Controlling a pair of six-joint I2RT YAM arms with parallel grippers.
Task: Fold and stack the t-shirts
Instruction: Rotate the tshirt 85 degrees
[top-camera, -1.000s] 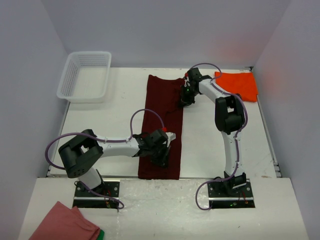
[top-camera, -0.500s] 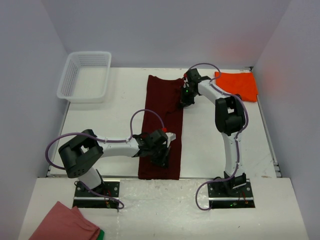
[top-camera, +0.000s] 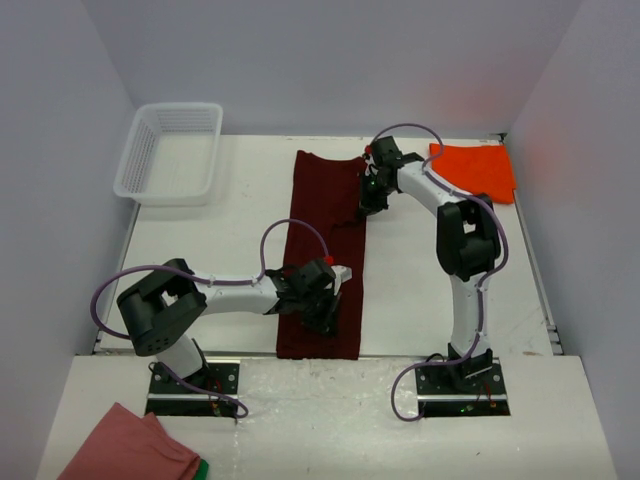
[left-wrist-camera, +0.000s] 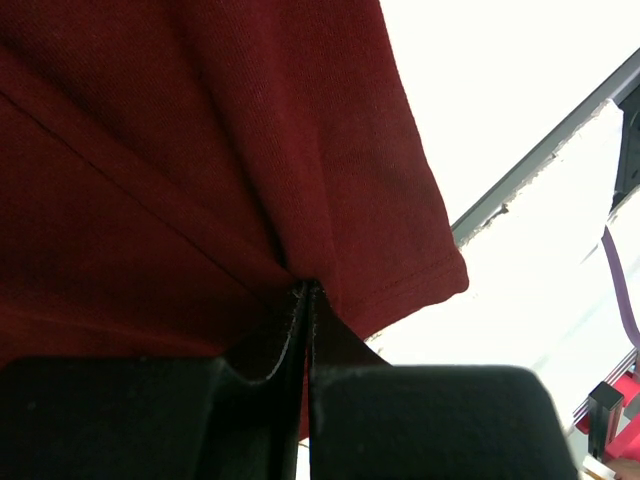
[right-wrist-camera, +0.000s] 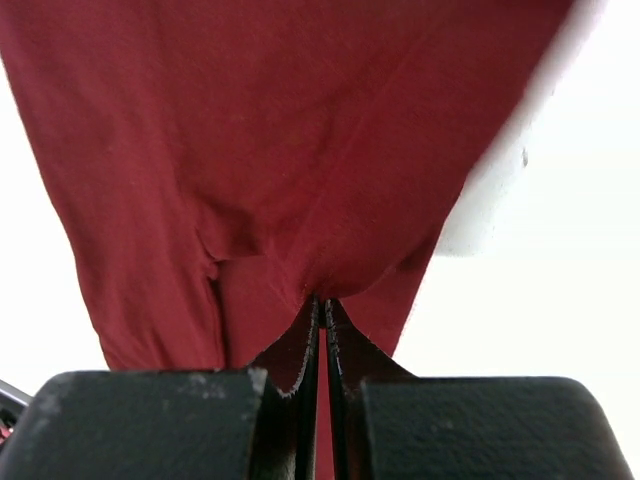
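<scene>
Operator: So, what lies on the white table (top-camera: 220, 250)?

Spotter: Biggest first. Your dark maroon t-shirt (top-camera: 318, 200) lies down the middle as a long narrow strip, running from the far side to the near edge.

Operator: And around it?

Spotter: You have a white mesh basket (top-camera: 128, 165) at the far left corner, well apart from that shirt. Your orange-red t-shirt (top-camera: 478, 168) lies flat at the far right corner, apart from the maroon one. You will find a salmon-pink cloth (top-camera: 125, 448) with a green edge off the table, on the near ledge left of the left arm's base.

Operator: And the grippers?

Spotter: Your left gripper (top-camera: 325, 310) is low over the near right part of the strip. Its wrist view shows the fingers pressed together on a fold of maroon fabric, close to a hemmed corner. Your right gripper (top-camera: 370, 195) sits at the strip's far right edge. Its fingers likewise pinch a tuck of the same shirt, with the cloth drawn into creases toward the tips.
</scene>
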